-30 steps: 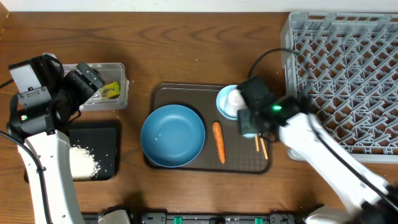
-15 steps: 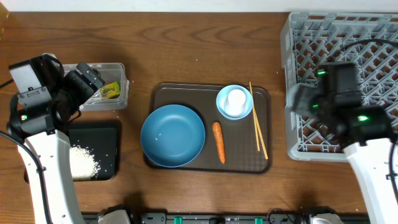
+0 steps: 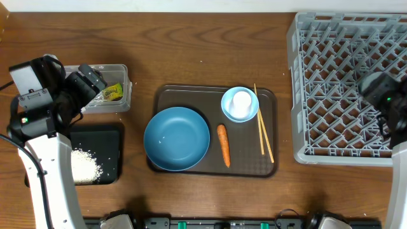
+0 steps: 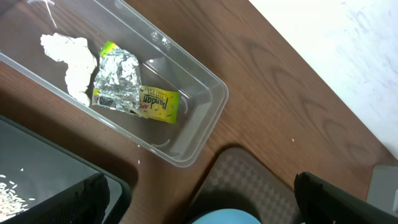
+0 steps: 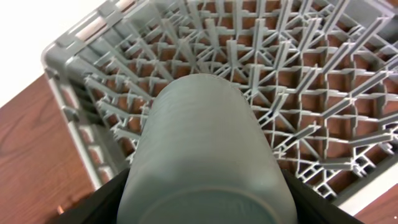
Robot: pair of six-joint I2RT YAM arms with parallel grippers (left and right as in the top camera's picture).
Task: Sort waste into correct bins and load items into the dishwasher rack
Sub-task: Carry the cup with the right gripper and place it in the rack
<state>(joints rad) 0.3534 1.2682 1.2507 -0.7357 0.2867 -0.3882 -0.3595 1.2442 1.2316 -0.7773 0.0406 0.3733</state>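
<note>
My right gripper (image 5: pixel 205 208) is shut on a pale-blue cup (image 5: pixel 205 137), held above the lattice floor of the grey dishwasher rack (image 5: pixel 298 81), near the right side of the rack (image 3: pixel 337 83). My left gripper (image 4: pixel 205 208) hangs open and empty beside the clear tub (image 4: pixel 193 127), which holds a silver wrapper (image 4: pixel 118 84) and a yellow-green packet (image 4: pixel 158 104). White rice (image 3: pixel 82 166) lies in the black tray (image 3: pixel 105 143). On the brown tray (image 3: pixel 216 166) are the dark-blue bowl (image 3: pixel 177 138), a carrot (image 3: pixel 223 144), chopsticks (image 3: pixel 264 131) and the small light-blue bowl (image 3: pixel 240 104) with a pale round thing in it.
The left arm (image 3: pixel 44 159) stands over the black tray's left edge. The right arm (image 3: pixel 397 127) reaches over the rack from the right edge of the table. Bare wood lies between the brown tray and the rack.
The right arm has swung from the brown tray, by the small bowl, rightward to the rack's right side. The chopsticks now show in full. The left arm has not moved.
</note>
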